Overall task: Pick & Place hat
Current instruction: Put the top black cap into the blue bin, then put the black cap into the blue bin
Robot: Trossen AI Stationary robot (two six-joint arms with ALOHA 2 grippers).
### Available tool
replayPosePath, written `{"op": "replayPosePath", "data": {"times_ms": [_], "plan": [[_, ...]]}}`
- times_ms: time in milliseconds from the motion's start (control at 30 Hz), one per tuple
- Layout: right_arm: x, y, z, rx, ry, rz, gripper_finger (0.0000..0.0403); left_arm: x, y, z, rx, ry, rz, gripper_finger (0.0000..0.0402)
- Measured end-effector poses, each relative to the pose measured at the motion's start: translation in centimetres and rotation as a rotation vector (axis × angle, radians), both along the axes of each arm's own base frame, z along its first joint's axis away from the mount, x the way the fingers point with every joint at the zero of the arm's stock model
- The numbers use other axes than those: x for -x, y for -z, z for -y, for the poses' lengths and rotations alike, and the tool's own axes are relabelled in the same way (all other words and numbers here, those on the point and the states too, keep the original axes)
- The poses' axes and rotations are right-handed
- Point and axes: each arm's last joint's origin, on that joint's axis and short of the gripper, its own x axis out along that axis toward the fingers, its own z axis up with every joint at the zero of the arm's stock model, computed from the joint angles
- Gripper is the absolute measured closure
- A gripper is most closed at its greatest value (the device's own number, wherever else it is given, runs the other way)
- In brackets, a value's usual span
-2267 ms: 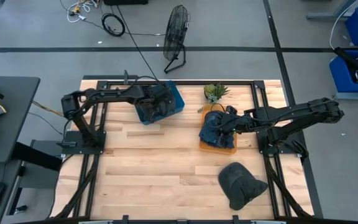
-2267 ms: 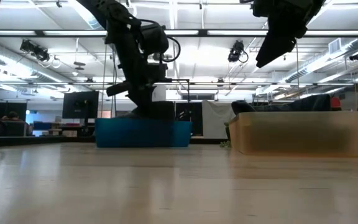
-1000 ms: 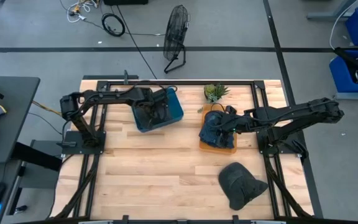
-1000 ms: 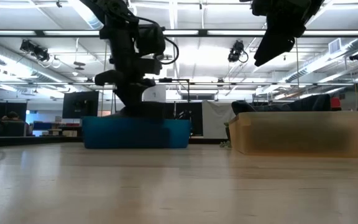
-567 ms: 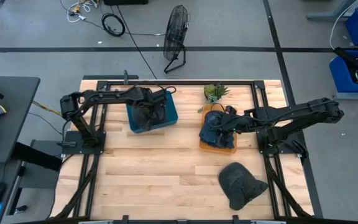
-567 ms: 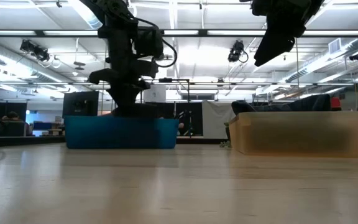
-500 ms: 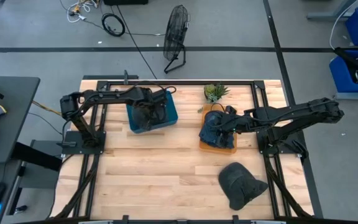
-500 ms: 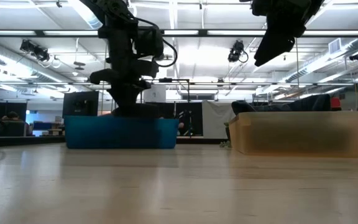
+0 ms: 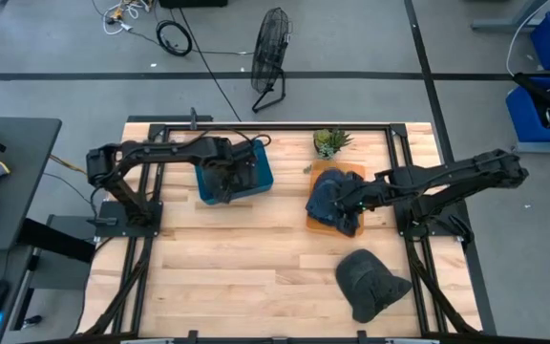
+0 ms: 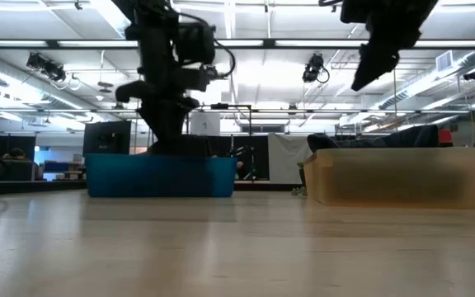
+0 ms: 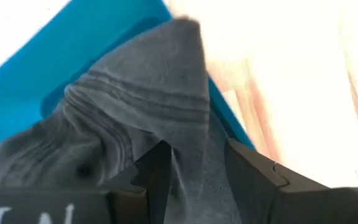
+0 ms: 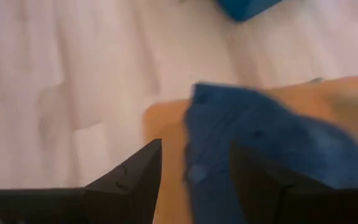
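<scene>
Now left tool [image 11: 194, 171] releasing grey hat [image 11: 135, 118]; right tool [image 12: 194, 171] spread above blue hat [image 12: 260, 149]

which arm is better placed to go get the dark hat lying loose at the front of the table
Right, probably. The dark hat lies on the right arm's side, near its base. The right gripper is above the orange bin; the left gripper is across the table at the blue bin.

A dark blue hat [image 9: 330, 203] lies crumpled, partly over the orange bin's [image 9: 349, 173] edge, directly under the right hand [image 9: 344, 203]. A grey ribbed hat [image 11: 138, 124] sits in the blue bin [image 9: 258, 172] at the left hand [image 11: 194, 171]. A dark grey cap [image 9: 369, 283] lies apart.
</scene>
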Motion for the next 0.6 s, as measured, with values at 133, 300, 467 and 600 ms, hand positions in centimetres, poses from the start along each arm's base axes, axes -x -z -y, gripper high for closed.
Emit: {"op": "replayPosePath", "data": {"times_ms": [133,300,467,600], "plan": [[0.5,0.3,-1.0,-0.098,-0.046,-0.057,0.0215,0.4,-1.6,0.8,-0.085,0.009,0.034,0.0251],[1.5,0.6,-2.7,-0.173,-0.153,-0.147,0.0215,0.8,-3.7,1.1,-0.183,-0.049,0.144,0.0254],[2.2,0.5,-5.4,-0.232,-0.356,-0.162,0.0215,0.9,-5.7,0.7,-0.209,-0.120,0.294,0.0255],[3.1,0.6,-7.4,-0.247,-0.439,-0.178,0.0215,0.9,-6.0,0.2,-0.220,-0.138,0.331,0.0255]]}}
